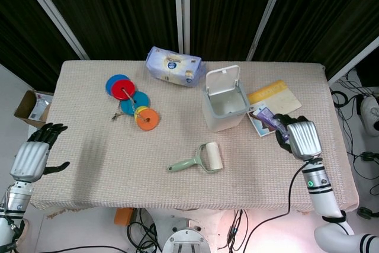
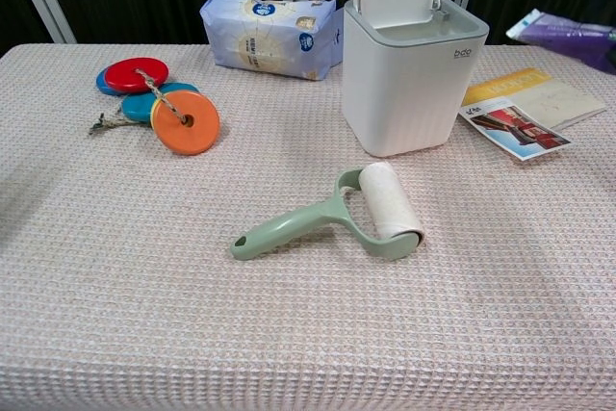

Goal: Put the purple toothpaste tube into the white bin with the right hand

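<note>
Right hand to the right of the white bin, fingers wrapped around the purple toothpaste tube, clamped on it. Tube held clear of the tabletop, its flat end pointing toward the bin and hanging over the leaflet just right of the bin. In the chest view, only the tube's end visible at the right edge, level with the bin's top and apart from it; the hand itself out of that frame.

Bin lid tilted up, opening uncovered. Yellow booklet flat on the tabletop right of the bin, partly under the leaflet. Green lint roller lying in front of the bin, handle pointing away to the left. Pale blue tissue pack behind and left of the bin. Stack of coloured discs on a cord well to the left of the bin.

Left hand far to the left of the bin, off the tabletop's left edge, fingers apart, holding nothing.
</note>
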{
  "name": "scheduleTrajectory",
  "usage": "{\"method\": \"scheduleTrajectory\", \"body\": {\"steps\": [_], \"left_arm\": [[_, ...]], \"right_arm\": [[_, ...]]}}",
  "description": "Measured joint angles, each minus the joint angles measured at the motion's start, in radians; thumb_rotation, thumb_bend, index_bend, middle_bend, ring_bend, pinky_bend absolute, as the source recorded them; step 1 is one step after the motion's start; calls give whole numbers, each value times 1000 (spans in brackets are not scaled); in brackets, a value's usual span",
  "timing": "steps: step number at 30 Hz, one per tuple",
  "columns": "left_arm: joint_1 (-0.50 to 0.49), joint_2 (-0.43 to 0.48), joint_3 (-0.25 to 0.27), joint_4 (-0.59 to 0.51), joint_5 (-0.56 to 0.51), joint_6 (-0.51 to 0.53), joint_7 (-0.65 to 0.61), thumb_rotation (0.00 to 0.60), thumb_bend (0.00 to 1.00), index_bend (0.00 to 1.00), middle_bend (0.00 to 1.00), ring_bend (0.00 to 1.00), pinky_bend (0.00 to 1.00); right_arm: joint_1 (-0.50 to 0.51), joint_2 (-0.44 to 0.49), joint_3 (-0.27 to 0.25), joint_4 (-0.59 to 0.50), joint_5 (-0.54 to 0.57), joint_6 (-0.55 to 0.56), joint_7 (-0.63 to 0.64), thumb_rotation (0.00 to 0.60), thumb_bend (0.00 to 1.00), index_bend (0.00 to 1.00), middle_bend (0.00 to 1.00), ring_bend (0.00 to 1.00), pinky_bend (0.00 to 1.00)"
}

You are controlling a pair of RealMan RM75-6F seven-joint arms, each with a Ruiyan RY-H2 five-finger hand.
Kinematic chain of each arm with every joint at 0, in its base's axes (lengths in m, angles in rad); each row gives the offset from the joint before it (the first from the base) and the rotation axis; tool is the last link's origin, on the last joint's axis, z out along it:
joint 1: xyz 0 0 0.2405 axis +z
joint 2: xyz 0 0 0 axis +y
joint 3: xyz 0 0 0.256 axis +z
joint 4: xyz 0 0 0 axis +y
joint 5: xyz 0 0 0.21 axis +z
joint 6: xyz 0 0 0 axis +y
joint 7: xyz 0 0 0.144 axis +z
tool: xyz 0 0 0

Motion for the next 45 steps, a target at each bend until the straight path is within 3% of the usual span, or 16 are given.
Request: {"method": "scheduleTrajectory", "body": {"steps": [7,15,26,35,45], "left_arm": [[-5,-4,0,9,-7,-14,-4,600,23,176,137,85,220],[-5,-2,-3,21,-13,-17,-23,600,23,175,137,85,220],[-8,-4,-2,24,-12,-22,-26,600,23,176,138,84,220],[-15,-11,-1,26,-17,-38,-18,600,23,176,137,85,220],[-20,-11,-4,42,-32,-55,-43,600,23,177,138,85,220]], "right_arm": [[78,13,71,-76,56,-67,-96,600,563,742,635,656,549],[195,-27,150,-73,92,-111,-213,600,564,741,634,657,549],[215,1,162,-146,220,-175,-207,600,566,740,633,656,557],[313,143,171,-244,444,-330,-409,600,567,740,633,656,557],[568,225,120,-289,860,-434,-690,600,560,729,626,657,533]]}}
